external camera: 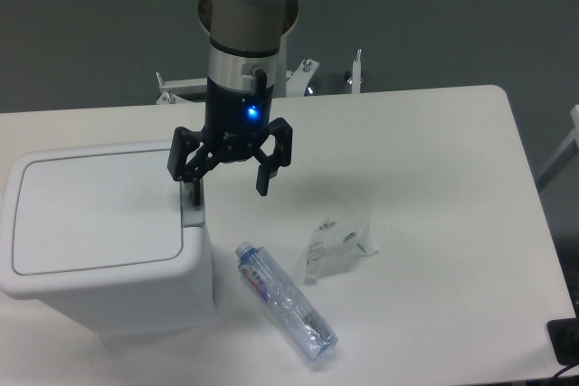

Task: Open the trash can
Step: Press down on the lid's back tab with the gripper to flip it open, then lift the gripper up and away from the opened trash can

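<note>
We saw the trash can (99,232) lid shut; our gripper (228,189), jaws spread wide, hovered over its right-edge latch (192,214), unpressed.

A plastic bottle (285,303) lies near a clear wrapper (339,243) on the table (434,178).

The white boxy bin (99,241) with rounded corners stands upright at the table's left front, its flat lid shut, a small grey latch at the lid's right edge
</note>
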Controlling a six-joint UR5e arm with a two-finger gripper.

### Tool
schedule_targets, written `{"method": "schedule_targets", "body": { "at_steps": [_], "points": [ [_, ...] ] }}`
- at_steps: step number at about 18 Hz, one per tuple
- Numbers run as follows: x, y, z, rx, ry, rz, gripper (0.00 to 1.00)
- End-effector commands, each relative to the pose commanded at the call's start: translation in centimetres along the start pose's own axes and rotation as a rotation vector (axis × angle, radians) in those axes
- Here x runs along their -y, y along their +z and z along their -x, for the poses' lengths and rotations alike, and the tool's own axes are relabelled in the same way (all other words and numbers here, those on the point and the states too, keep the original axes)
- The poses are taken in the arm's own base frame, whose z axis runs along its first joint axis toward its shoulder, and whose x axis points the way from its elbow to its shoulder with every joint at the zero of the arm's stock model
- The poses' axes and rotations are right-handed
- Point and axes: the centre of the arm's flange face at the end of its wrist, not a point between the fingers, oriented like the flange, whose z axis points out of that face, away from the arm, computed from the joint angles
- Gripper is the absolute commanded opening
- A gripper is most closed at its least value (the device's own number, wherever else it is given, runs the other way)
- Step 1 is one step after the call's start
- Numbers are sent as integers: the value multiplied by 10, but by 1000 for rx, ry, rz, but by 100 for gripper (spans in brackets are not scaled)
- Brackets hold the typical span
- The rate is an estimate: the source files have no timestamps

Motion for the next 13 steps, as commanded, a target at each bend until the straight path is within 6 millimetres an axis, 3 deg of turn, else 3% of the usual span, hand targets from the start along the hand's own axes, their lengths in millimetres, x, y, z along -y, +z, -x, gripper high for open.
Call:
{"method": "schedule_targets", "body": {
  "at_steps": [7, 13],
  "points": [
    [2, 8, 1, 1, 5, 9, 100],
    [11, -13, -5, -6, 15, -32, 100]
  ]
}}
